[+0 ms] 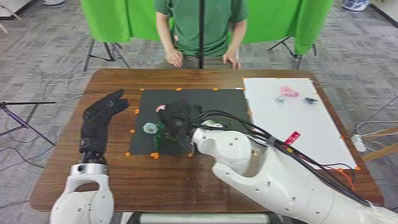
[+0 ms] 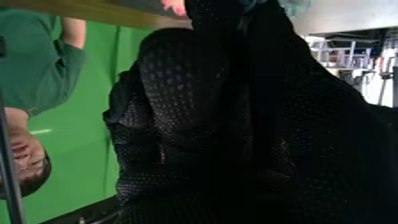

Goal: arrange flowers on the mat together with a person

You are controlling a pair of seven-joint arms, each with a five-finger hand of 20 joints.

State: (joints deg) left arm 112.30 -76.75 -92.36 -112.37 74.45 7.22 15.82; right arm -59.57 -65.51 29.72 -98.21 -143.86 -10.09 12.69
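Note:
In the head view, my right hand [image 1: 181, 116] is over the middle of the black mat [image 1: 222, 98]. A pink flower [image 1: 161, 107] and a pale blue flower [image 1: 150, 128] with green leaves lie on the mat beside it. My left hand [image 1: 105, 109] stands open left of the mat, holding nothing. On the white sheet [image 1: 298, 130] are a pink flower [image 1: 289, 91], a pale flower [image 1: 280, 99] and a dark blue flower [image 1: 310, 100]. In the right wrist view, my right hand [image 2: 182, 85] hides what it may hold; a pink flower [image 2: 174, 6] shows beyond it.
The brown table [image 1: 115, 187] surrounds the black mat and white sheet, with small orange marks along their edges. Black cables [image 1: 306, 159] run along my right arm, above the white sheet. A red tag [image 1: 292, 138] is beside that arm.

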